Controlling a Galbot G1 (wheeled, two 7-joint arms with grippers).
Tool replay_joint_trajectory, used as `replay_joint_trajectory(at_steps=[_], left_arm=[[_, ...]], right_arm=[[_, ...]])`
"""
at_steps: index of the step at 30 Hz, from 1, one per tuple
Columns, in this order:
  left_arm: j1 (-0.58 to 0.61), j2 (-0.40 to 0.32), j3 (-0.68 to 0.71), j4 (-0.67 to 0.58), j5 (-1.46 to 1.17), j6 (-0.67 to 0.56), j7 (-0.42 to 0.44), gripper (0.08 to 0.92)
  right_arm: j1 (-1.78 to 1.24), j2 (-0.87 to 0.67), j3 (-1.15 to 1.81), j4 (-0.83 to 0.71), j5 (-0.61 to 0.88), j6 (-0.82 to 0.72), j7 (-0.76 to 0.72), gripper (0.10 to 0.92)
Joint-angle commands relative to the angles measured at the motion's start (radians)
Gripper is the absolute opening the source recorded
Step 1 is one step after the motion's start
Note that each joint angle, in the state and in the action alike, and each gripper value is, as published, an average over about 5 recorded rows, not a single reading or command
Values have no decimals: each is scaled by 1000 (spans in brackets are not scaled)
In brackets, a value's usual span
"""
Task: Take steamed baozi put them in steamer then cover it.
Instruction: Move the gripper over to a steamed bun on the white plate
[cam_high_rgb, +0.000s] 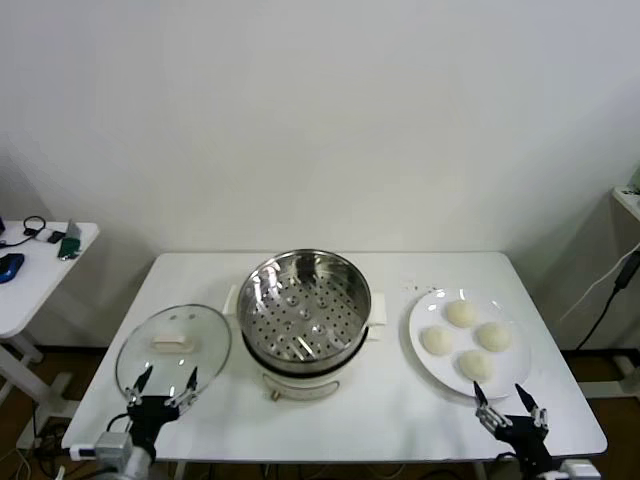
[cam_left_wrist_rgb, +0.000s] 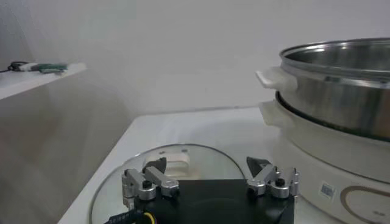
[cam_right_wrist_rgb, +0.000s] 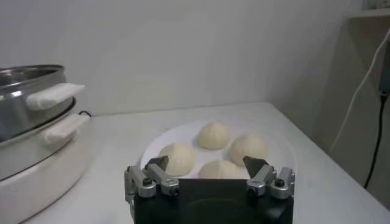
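While both arms wait low at the near edge of the white table (cam_high_rgb: 330, 420), nothing has been picked up. The steamer (cam_high_rgb: 304, 300) stands upright in the middle of the table with its open mouth facing up, and its holey floor has nothing on it. Its two side handles stick out to the left and the right. The cover (cam_high_rgb: 173, 347) lies flat on the table to the left of the steamer, just beside it, with its cream handle (cam_high_rgb: 173, 344) on top; the long way of that handle runs left to right. Four steamed baozi (cam_high_rgb: 466, 339) sit close together on a white plate (cam_high_rgb: 424, 305) to the right of the steamer, round side up. The plate reaches close to the table's right side. The left gripper (cam_high_rgb: 163, 385) hangs just over the near rim of the cover, jaws spread wide and holding nothing. The right gripper (cam_high_rgb: 511, 410) is just in front of the plate, also spread wide and holding nothing. Bare table shows in front of the steamer and behind the cover and the plate. A small side table (cam_high_rgb: 40, 270) with a few little things on it stands off to the left.
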Motion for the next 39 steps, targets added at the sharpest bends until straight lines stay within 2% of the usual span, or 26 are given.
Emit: replay_joint_trajectory(at_steps=[1,5,8,11,16,21,25,29,34,39], left_arm=[[0,2,0,1,8,1,3,823],[-4,3,-1,-2,7,1,6,823],[-8,2,0,-6,5,0,8,823],[-10,-2,2,-11,5,-2,9,823],[-8,-10,7,-12,9,-6,10,823],[-2,-16,14,-10,16,-14,12,823],[-2,-19,15,-1,20,-19,13,823],[-2,-17,13,2,19,-22,18,823],[-4,-12,9,6,17,-24,22,823],[-4,-9,10,10,16,-29,25,823]], right_arm=[[365,-163,-36,-131,28,-160,45,823],[588,-319,-158,-287,-31,-251,-29,823],[766,-470,-319,-411,-168,-293,-182,823],[931,-585,-492,-515,-276,-272,-338,823],[1236,-704,-831,-666,-436,-126,-644,823],[1561,-744,-1183,-777,-592,76,-934,823],[1781,-738,-1443,-821,-570,178,-1096,823],[1981,-697,-1688,-859,-429,177,-1187,823],[2139,-617,-1920,-908,-270,143,-1230,823],[2178,-505,-2035,-985,-249,136,-1232,823]])
